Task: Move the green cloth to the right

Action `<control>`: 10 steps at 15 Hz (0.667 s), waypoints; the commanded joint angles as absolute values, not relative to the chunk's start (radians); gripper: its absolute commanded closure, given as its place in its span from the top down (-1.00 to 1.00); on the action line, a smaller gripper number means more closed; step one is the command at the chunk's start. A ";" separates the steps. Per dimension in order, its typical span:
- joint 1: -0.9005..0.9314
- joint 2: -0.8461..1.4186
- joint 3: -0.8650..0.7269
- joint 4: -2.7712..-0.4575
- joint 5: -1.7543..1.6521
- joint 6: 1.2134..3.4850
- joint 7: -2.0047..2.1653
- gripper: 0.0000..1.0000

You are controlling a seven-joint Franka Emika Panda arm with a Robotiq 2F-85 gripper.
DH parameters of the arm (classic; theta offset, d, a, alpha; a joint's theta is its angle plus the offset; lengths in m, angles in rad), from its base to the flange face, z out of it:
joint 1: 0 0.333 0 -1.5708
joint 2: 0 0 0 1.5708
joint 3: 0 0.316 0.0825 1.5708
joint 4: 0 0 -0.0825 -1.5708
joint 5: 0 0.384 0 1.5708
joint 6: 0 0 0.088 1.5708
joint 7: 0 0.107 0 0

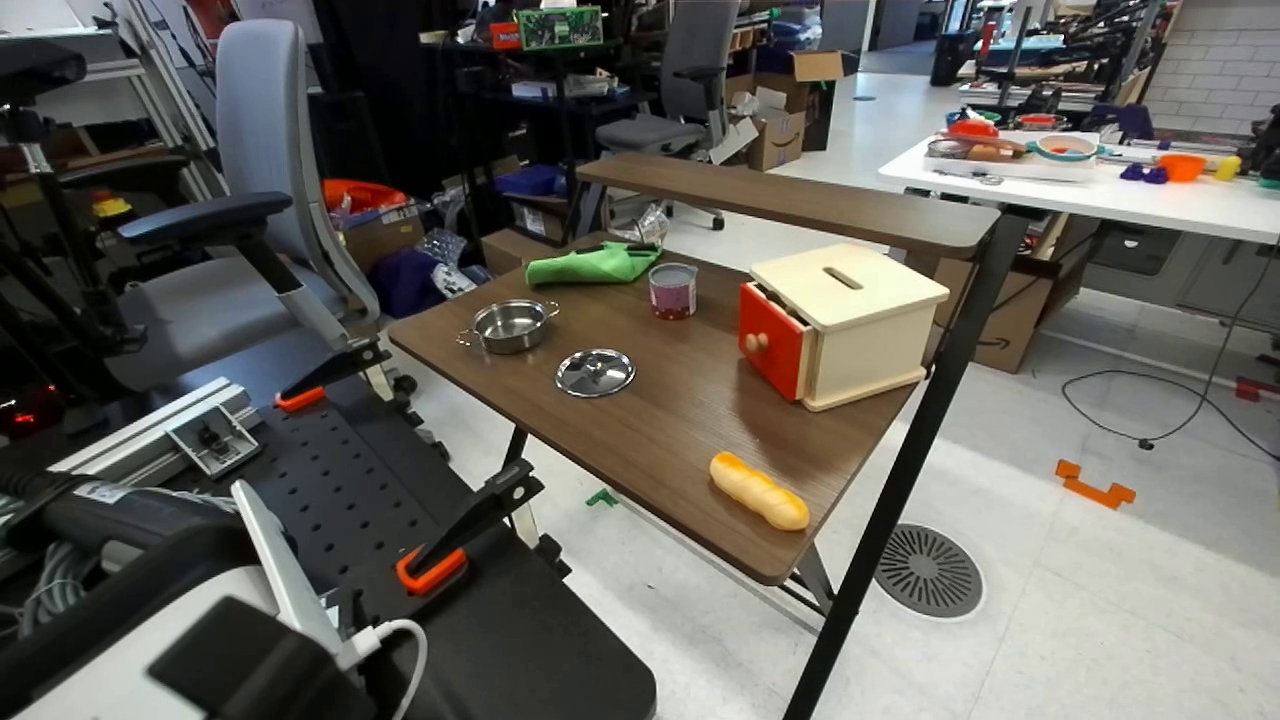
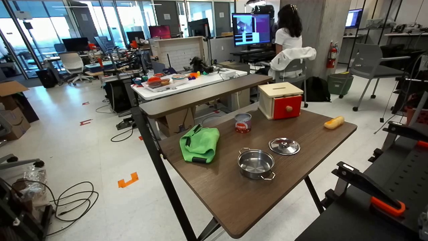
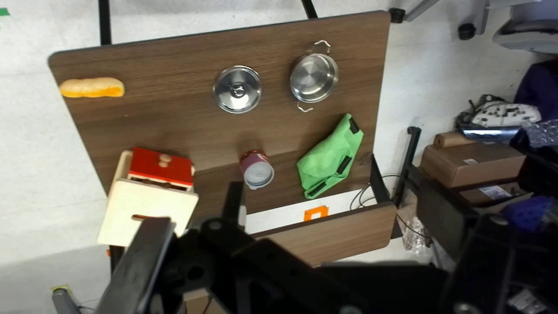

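The green cloth [image 3: 331,157] lies crumpled on the brown table, with black strips on it. In the wrist view it is right of the can and below the pot. It also shows in both exterior views [image 1: 595,265] [image 2: 200,144], near one end of the table. My gripper [image 3: 328,185] shows dark in the wrist view, its two fingers wide apart with nothing between them. It is above the table and apart from the cloth. Neither exterior view shows the gripper's fingers.
The table [image 3: 187,126] also bears a can [image 3: 258,169], a metal pot [image 3: 314,78], a lid [image 3: 237,89], a bread roll [image 3: 92,87] and a wooden box [image 3: 148,207] with a red drawer. A raised shelf [image 3: 335,235] runs along one long side.
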State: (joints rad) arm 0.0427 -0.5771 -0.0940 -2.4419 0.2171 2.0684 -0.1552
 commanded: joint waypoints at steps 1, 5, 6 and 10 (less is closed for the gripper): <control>0.102 -0.545 0.002 -2.499 0.293 2.178 -0.064 1.00; 0.162 -0.418 0.160 -2.514 0.300 2.332 0.125 1.00; 0.169 -0.377 0.197 -2.505 0.285 2.374 0.181 1.00; 0.173 -0.138 0.298 -2.440 0.222 2.531 0.351 1.00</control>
State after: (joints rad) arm 0.1772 -0.3196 0.2589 -2.5186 0.2665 2.4445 0.2594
